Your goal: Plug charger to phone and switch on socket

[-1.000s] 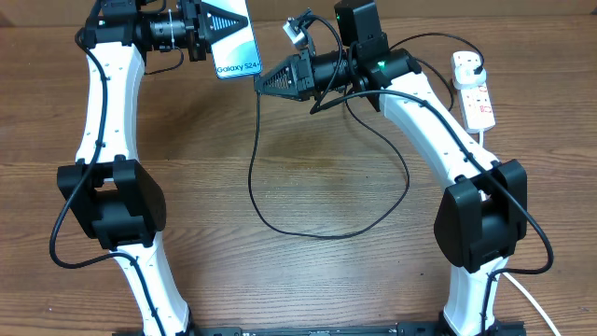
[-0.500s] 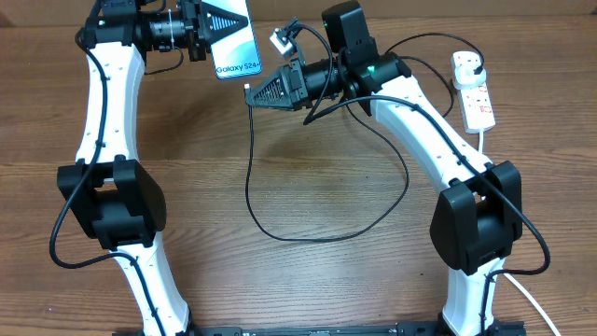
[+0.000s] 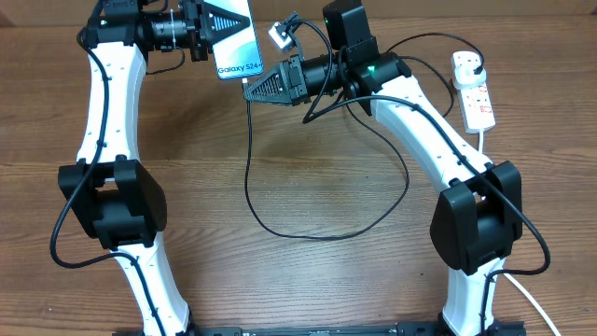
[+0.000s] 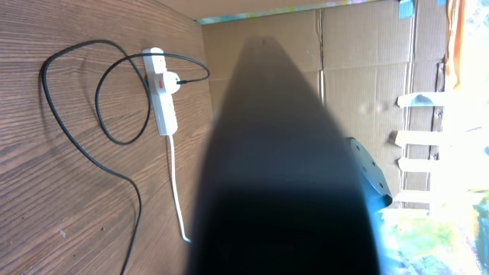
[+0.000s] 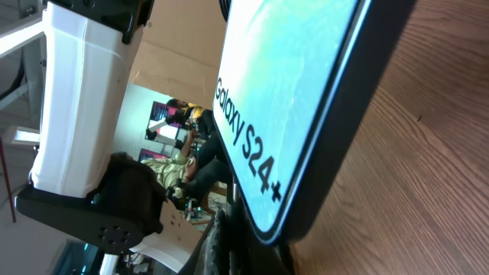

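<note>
My left gripper [image 3: 222, 21] is shut on the phone [image 3: 239, 51] and holds it up at the back of the table, its "Galaxy S24+" screen facing up. A dark, blurred shape fills the middle of the left wrist view. My right gripper [image 3: 248, 91] is shut on the tip end of the charger [image 3: 248, 159], right at the phone's lower edge. In the right wrist view the phone [image 5: 290, 92] looms just above the dark fingers [image 5: 252, 256], and the connector tip itself is hidden. The black cable loops across the table to a plug [image 3: 473, 63] in the white socket [image 3: 477, 96].
The socket [image 4: 162, 95] lies at the far right of the wooden table [image 3: 317, 280], with its white lead [image 4: 176, 183] running towards the front. The charger cable [image 4: 76, 141] lies in a wide loop mid-table. Cardboard walls stand behind the table.
The right gripper has moved left and slightly back with the charger's tip, closing in on the phone's lower edge. The left arm and phone have stayed put.
</note>
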`<action>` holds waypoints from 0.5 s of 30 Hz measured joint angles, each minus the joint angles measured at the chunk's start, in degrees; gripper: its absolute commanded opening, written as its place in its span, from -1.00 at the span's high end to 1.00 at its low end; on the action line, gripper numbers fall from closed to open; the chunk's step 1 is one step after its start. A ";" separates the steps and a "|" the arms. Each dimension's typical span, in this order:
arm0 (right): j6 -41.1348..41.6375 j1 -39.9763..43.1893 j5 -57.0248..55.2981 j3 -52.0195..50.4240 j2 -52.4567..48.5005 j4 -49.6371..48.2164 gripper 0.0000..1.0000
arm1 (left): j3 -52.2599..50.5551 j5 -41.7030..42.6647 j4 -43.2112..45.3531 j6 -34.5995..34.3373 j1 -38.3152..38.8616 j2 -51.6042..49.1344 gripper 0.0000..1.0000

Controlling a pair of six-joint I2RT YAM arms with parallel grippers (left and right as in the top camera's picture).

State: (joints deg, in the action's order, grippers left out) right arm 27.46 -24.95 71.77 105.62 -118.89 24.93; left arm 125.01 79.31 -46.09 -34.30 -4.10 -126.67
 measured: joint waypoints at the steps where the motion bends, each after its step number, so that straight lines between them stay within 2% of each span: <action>1: 0.22 0.00 0.02 0.00 0.00 0.00 0.93 | 0.00 0.00 0.00 0.00 0.00 0.00 0.92; 15: 1.44 0.00 -0.04 0.00 0.00 -0.04 0.92 | 0.00 -0.02 0.00 0.00 0.39 0.00 0.92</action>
State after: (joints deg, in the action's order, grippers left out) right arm 28.91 -24.95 71.72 105.62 -118.89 24.88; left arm 125.01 79.29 -46.09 -34.30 -3.70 -126.67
